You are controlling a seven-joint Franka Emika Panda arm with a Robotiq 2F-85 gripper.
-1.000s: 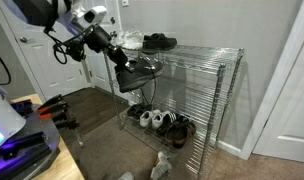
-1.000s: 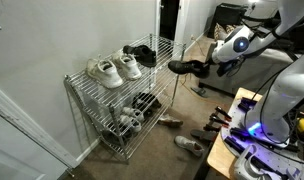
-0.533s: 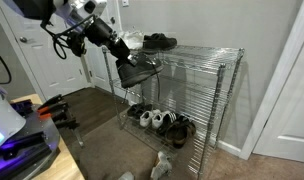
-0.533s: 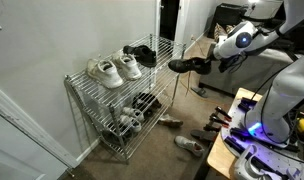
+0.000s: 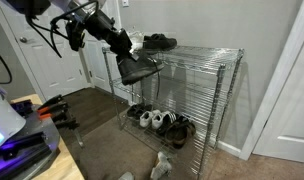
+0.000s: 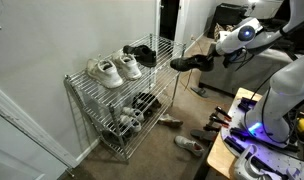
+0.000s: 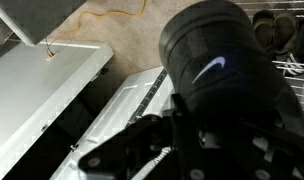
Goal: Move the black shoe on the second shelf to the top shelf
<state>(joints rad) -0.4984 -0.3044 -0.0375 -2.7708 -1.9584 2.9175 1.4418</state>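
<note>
My gripper (image 5: 120,45) is shut on the black shoe (image 5: 138,69) and holds it in the air beside the rack's end, sole down, about level with the top shelf (image 5: 204,52). The second shelf (image 5: 192,92) below looks bare. In an exterior view the black shoe (image 6: 191,62) hangs from the gripper (image 6: 214,56), apart from the top shelf (image 6: 144,76). In the wrist view the black shoe (image 7: 222,70) is right of centre and the gripper (image 7: 167,130) is a dark mass against it.
White sneakers (image 6: 112,70) and a lower black shoe (image 6: 142,52) lie on the top shelf. Several shoes (image 5: 162,122) sit on the lowest tier. Loose shoes (image 6: 187,143) lie on the carpet. A white door (image 5: 42,55) stands behind the arm.
The gripper has lifted the black shoe a little higher and slightly nearer the rack's top tier. The shoes on the rack have not moved.
</note>
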